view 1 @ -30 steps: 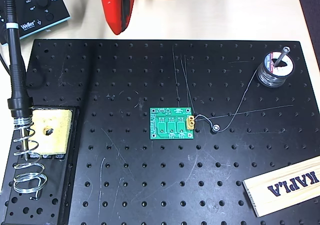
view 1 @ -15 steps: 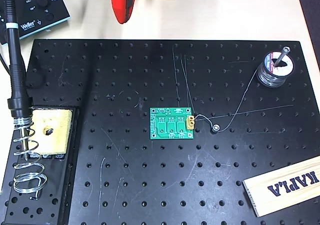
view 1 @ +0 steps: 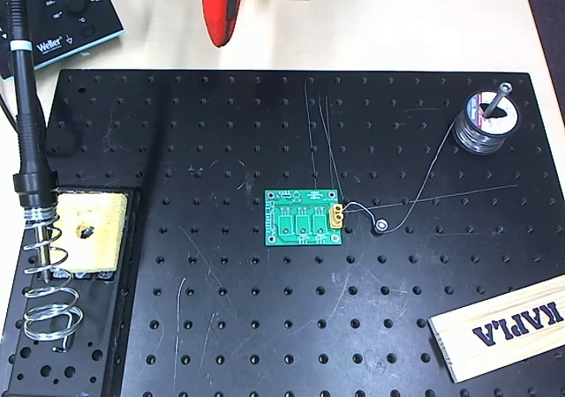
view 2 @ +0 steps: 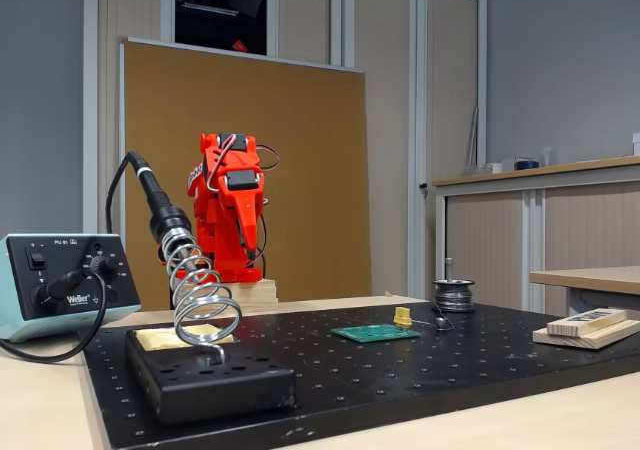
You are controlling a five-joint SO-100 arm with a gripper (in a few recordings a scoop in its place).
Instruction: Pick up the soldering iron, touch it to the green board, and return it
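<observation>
The soldering iron (view 1: 25,106) rests in its coiled spring holder (view 1: 48,282) at the left of the plate, handle pointing to the far edge; in the fixed view the soldering iron (view 2: 155,202) leans up and left out of the coil. The green board (view 1: 303,219) lies flat mid-plate with its yellow connector on the right side, and it shows in the fixed view as the green board (view 2: 375,333). My red gripper (view 1: 219,35) hangs beyond the plate's far edge, shut and holding nothing, far from both. In the fixed view the gripper (view 2: 240,255) points down on the folded arm.
A yellow sponge (view 1: 88,229) sits beside the coil. The Weller control box (view 1: 62,9) stands at top left. A solder spool (view 1: 484,123) with loose wire is at right, and a KAPLA wooden plank (view 1: 503,326) at bottom right. All but the control box lie on the black perforated plate (view 1: 265,326).
The gripper has drawn back toward the top edge of the overhead view and shifted slightly right. Iron and board have not moved.
</observation>
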